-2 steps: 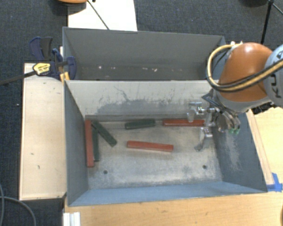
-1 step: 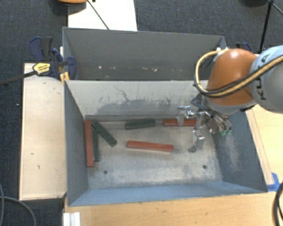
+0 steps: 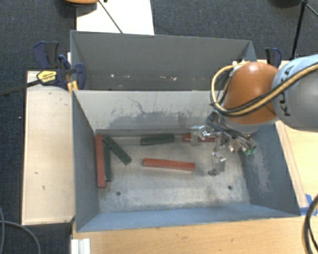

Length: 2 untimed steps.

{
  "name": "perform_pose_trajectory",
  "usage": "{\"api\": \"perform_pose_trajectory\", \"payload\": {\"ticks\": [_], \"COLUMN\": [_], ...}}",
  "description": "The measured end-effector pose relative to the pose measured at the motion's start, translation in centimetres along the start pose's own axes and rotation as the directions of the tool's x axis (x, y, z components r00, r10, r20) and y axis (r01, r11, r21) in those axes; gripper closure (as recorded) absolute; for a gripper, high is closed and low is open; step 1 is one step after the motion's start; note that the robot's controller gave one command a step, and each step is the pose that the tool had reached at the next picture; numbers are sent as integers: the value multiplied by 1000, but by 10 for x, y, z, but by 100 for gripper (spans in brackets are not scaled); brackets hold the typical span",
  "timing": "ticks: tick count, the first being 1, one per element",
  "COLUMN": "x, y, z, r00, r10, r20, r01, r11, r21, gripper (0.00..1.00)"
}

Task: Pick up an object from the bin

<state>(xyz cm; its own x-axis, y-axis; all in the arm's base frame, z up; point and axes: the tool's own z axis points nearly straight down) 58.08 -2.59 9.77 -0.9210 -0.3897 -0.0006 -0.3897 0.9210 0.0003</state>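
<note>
Claw [image 3: 218, 165] hangs low over the bin's floor, right of centre, below the orange wrist cover [image 3: 249, 91]. You cannot tell from this angle whether it is apart or together. Nothing shows in its grip.

Nearest thing: red bar [image 3: 168, 164], lying flat on the floor, nearly level across the view, its right end near the claw on the left and not touching it. Take this as your likely pick.

Just behind the claw, by the back wall: small reddish piece [image 3: 187, 137], partly hidden by the wrist, kind unclear. Left of that, dark green bar [image 3: 157, 139] along the foot of the back wall.

Further out: slanted green bar [image 3: 116, 150], then long red bar [image 3: 100, 163] tight against the left wall with another green bar [image 3: 107, 169] touching it. Grey bin [image 3: 159, 62] otherwise bare metal.

Handling, by judgement:
- The red bar looks straight, stiff and hard-edged, probably light. It should not bend or crush.
- Its faces look smooth, so expect some slip on a weak pinch.
- Grip it across the narrow width, near mid-length. Held at the end, it would likely droop or swing.
- It lies clear on both long sides, so you have room to straddle it.
- Avoid the wall-side bars, where the wall leaves no room on one side.
</note>
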Motion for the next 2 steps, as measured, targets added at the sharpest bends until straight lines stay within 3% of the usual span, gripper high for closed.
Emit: {"api": "perform_pose_trajectory", "payload": {"ticks": [1, 2], "x": [-8, -22], "y": [26, 63], "z": [12, 27], "r00": [986, 994], "r10": [165, 106], "r20": [0, -1], "r01": [-165, -106], "r11": [986, 994], "r21": [0, -1], "gripper": [0, 100]}}
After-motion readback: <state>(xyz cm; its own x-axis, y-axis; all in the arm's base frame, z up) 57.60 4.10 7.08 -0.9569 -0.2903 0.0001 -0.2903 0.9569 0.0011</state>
